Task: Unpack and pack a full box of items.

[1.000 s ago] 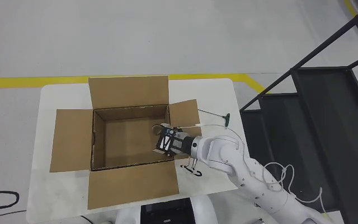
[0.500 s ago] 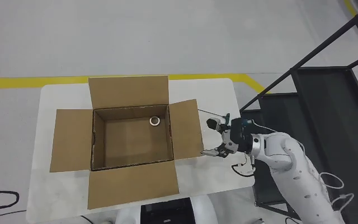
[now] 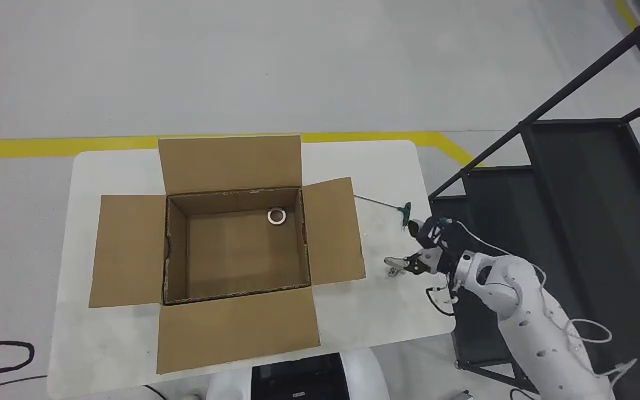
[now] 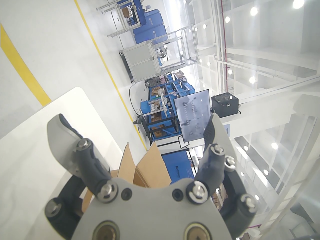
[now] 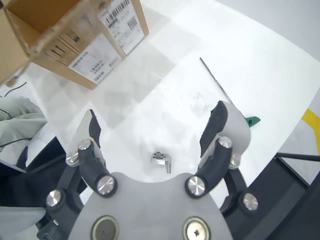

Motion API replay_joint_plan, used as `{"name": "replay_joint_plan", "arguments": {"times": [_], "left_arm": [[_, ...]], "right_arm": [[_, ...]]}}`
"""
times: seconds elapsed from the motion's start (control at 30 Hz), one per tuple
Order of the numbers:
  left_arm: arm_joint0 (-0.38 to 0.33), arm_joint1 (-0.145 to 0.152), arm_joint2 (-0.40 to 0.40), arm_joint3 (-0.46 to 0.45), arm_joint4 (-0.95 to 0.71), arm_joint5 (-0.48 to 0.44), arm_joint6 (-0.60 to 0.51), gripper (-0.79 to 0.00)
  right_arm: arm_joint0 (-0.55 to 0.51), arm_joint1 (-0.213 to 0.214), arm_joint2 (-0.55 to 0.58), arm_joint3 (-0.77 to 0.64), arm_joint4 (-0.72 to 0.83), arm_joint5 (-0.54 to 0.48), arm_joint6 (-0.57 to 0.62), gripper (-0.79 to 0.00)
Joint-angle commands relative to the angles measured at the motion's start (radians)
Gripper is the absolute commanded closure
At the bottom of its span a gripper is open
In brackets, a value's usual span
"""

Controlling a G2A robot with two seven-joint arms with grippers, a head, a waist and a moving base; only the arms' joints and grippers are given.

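Observation:
An open cardboard box [image 3: 235, 255] stands mid-table with all flaps folded out; a small ring-shaped roll [image 3: 275, 214] lies at its far right corner. My right gripper [image 3: 407, 248] [image 5: 155, 112] hovers open over the table's right side, beside the box [image 5: 100, 38]. A small metal bracket [image 5: 162, 159] lies on the table between its fingers, near the palm. A thin rod with a green handle [image 3: 385, 205] [image 5: 252, 120] lies just beyond one finger. My left gripper [image 4: 136, 118] is open with nothing in it, pointing up and away past a box flap [image 4: 145, 166].
The white table [image 3: 370, 165] ends close behind the right gripper, with dark metal stairs [image 3: 560, 200] right beside that edge. Something clear and crinkled [image 5: 197, 102] lies on the table ahead of the right gripper. Bare table runs between the box and the rod.
The right arm has swung from the box's right wall out over the table's right side, then drawn back toward the table's edge. Its fingers have spread open.

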Motion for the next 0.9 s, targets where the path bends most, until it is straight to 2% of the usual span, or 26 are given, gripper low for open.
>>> {"name": "replay_joint_plan", "arguments": {"times": [0.0,0.17,0.4,0.87], "left_arm": [[0.0,0.0,0.0,0.0,0.0,0.0,0.0,-0.785],[0.0,0.0,0.0,0.0,0.0,0.0,0.0,-0.785],[0.0,0.0,0.0,0.0,0.0,0.0,0.0,-0.785],[0.0,0.0,0.0,0.0,0.0,0.0,0.0,-0.785]], "right_arm": [[0.008,-0.005,-0.032,0.025,-0.056,0.066,-0.007,-0.785],[0.032,-0.019,-0.118,0.09,-0.175,0.215,-0.024,-0.785],[0.047,-0.028,-0.145,0.17,-0.172,0.288,-0.044,-0.785],[0.079,-0.035,-0.201,0.261,-0.163,0.225,-0.015,-0.785]]}}
